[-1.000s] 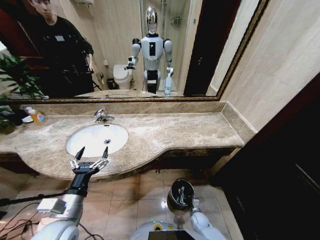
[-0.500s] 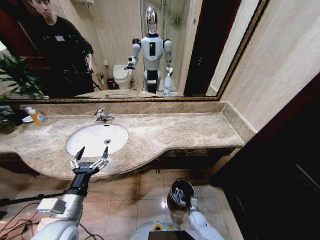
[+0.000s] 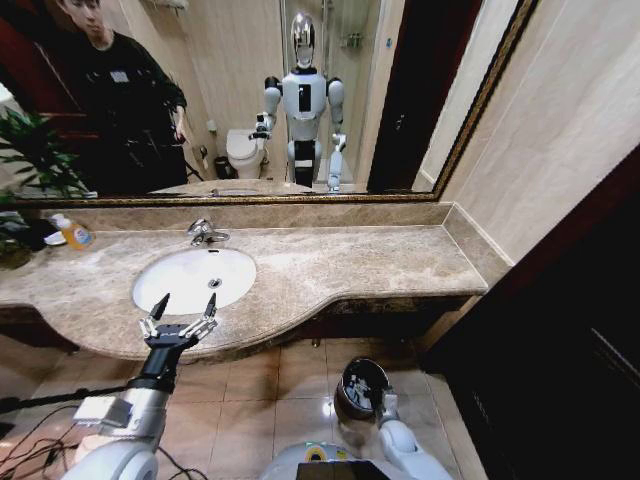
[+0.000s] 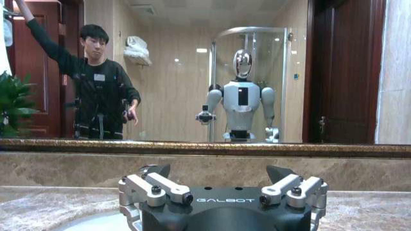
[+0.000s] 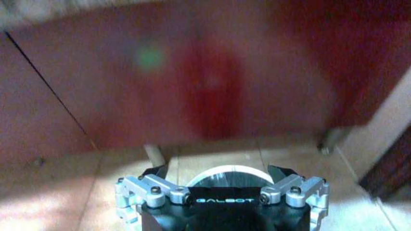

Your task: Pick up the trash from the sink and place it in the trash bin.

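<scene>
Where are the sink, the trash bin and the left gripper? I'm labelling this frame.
sink point(image 3: 190, 280): head view, bare white basin.
trash bin point(image 3: 362, 383): head view, shiny rim.
left gripper point(image 3: 186, 303): head view, between its open fingertips.

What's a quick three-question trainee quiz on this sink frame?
1. Fill in: the soap bottle stands on the countertop, on the robot's ___ side of the sink.
2. Multiple choice: the trash bin stands A) on the countertop, B) on the floor in front of the countertop, C) in the sink.
3. True or false: the left end effector is shut.
Key: 1 left; 2 B; 3 false, its fingers are spread open at the counter's front edge.
</scene>
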Tool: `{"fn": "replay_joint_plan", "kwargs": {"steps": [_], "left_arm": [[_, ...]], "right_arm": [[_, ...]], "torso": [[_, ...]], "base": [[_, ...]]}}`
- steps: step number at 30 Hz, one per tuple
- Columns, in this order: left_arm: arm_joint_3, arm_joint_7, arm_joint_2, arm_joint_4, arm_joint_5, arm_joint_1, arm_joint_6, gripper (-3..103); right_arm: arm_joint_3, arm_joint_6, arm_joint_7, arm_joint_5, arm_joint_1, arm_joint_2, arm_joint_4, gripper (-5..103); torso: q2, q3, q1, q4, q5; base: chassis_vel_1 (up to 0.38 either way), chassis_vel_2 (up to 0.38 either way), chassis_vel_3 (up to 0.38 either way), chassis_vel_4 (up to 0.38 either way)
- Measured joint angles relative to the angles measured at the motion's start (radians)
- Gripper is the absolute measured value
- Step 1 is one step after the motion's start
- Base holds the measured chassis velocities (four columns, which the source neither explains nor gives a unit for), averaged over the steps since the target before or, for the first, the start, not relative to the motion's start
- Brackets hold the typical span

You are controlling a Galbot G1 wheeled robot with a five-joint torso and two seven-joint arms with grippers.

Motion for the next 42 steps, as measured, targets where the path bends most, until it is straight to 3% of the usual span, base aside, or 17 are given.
{"fn": "replay_joint_plan", "kwargs": {"steps": [11,20,34,41,42], "left_arm": [[0.0,0.0,0.0,0.0,0.0,0.0,0.0,100],[0.0,0.0,0.0,0.0,0.0,0.0,0.0,100],[0.0,0.0,0.0,0.0,0.0,0.0,0.0,100],[0.0,0.0,0.0,0.0,0.0,0.0,0.0,100],[0.0,0.0,0.0,0.0,0.0,0.0,0.0,100]], "right_arm": [[0.076,-0.02,0.049,-0.072,-0.127,-0.072,0.376,100],[0.26,-0.141,-0.009,-0.064,-0.165,-0.066,0.75,100],[0.351,-0.246,-0.073,-0.006,-0.101,-0.127,0.977,100],[0.348,-0.266,-0.061,0.007,-0.109,-0.13,1.027,100],[0.339,-0.3,-0.031,0.011,-0.112,-0.129,1.073,100]], "torso": [[0.0,0.0,0.0,0.0,0.0],[0.0,0.0,0.0,0.0,-0.0003],[0.0,0.0,0.0,0.0,-0.0001],[0.0,0.0,0.0,0.0,-0.0003],[0.0,0.0,0.0,0.0,-0.0003]], "base": [[0.0,0.0,0.0,0.0],[0.0,0.0,0.0,0.0],[0.0,0.0,0.0,0.0],[0.0,0.0,0.0,0.0],[0.0,0.0,0.0,0.0]]}}
